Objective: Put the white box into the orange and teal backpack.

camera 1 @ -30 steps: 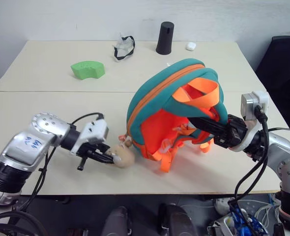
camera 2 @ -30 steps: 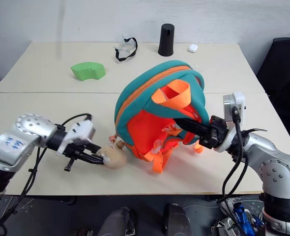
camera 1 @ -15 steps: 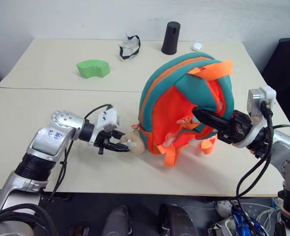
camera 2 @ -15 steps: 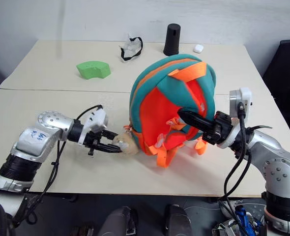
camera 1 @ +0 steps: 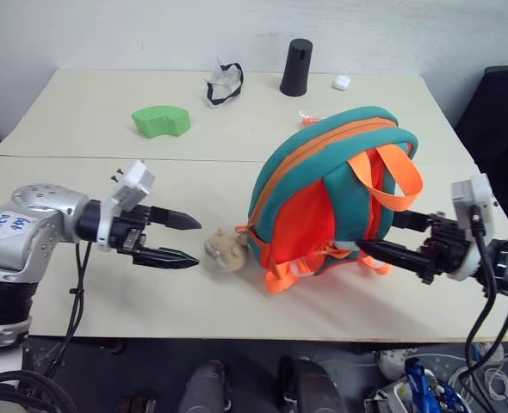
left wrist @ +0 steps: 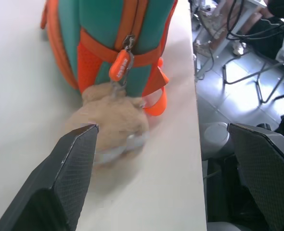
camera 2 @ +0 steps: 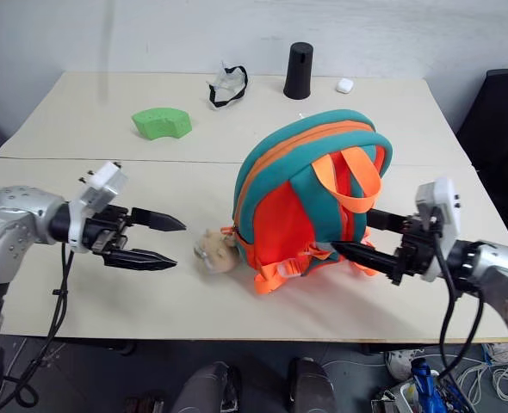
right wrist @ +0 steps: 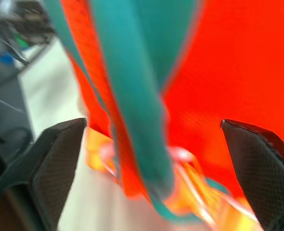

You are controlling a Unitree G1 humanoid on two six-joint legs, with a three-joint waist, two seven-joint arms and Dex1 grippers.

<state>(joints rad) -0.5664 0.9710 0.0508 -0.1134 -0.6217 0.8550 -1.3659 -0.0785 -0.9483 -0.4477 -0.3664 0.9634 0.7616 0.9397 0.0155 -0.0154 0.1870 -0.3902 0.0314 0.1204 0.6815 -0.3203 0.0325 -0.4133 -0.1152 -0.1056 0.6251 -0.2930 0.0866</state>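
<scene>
The orange and teal backpack [camera 1: 323,194] rests on the near table with its strap side toward my right arm and an orange loop [camera 1: 398,176] sticking up. Its tan plush bear [camera 1: 223,252] lies on the table at its left corner. My left gripper [camera 1: 194,241] stands open just left of the bear, clear of it; the left wrist view shows the bear [left wrist: 114,126] and an orange zip pull [left wrist: 121,65] ahead. My right gripper [camera 1: 376,232] is open at the backpack's strap side, with a teal strap [right wrist: 132,86] ahead between its fingers. The white box is out of view.
On the far table sit a green sponge [camera 1: 160,120], a crumpled white item with a black band [camera 1: 219,83], a black cylinder [camera 1: 295,67] and a tiny white case [camera 1: 341,83]. The table's front edge [camera 1: 263,337] runs close below the backpack. A dark chair [camera 1: 499,103] stands at the right.
Both grippers have opened. The left one let go of the bear and drew back to the left. The right one released the backpack and pulled right; the backpack settled lower onto the table.
</scene>
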